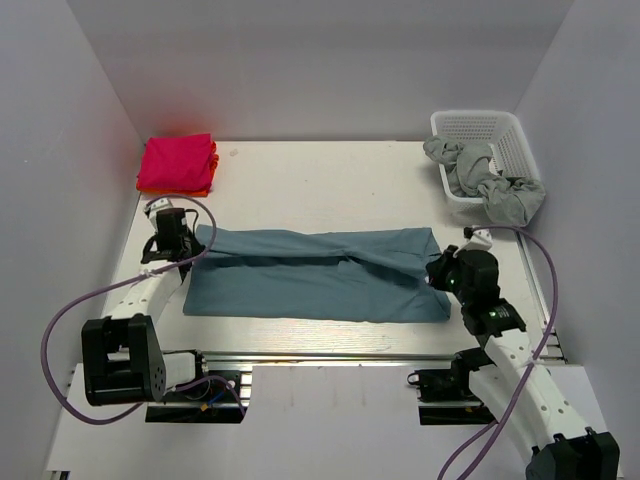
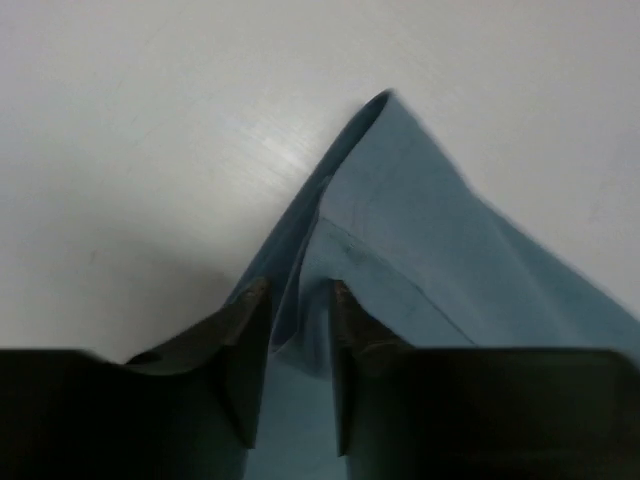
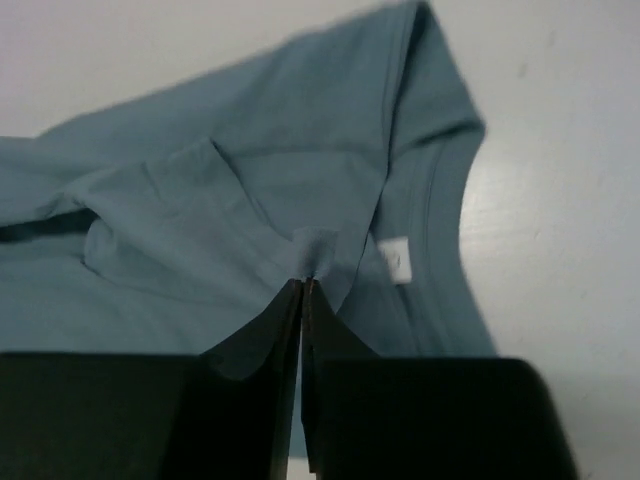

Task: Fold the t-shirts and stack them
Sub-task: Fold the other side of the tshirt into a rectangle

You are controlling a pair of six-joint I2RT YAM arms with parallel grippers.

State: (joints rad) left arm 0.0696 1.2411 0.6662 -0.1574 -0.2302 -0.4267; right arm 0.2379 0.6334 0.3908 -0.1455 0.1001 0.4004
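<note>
Shirts are sitting folded at the far left corner of the table [image 1: 320, 180], where a pink t-shirt [image 1: 178, 162] is lying on top of an orange t-shirt [image 1: 195, 190]. Nearer the arms, the left end effector [image 1: 172, 250] is hovering low over the left end of a teal-blue t-shirt [image 1: 320, 275]. That shirt is lying across the middle of the table as a long band, folded lengthwise. The left wrist view shows this end effector [image 2: 300, 295] with its jaws standing a little apart. A raised fold of the shirt's corner [image 2: 450, 240] is passing through the gap rather than being squeezed flat.

At the band's right end, the right end effector [image 1: 440, 272] is gripping the same shirt. Its own camera shows the right end effector [image 3: 303, 285] with its jaws pressed together on a small pinch of teal fabric [image 3: 250, 200]. That pinch is just beside the white neck label [image 3: 397, 260] and the collar.

At the far right corner, a grey t-shirt [image 1: 490, 180] is spilling in a crumpled heap over the rim of a white lattice basket [image 1: 500, 128] and onto the table, well apart from the teal one.
</note>
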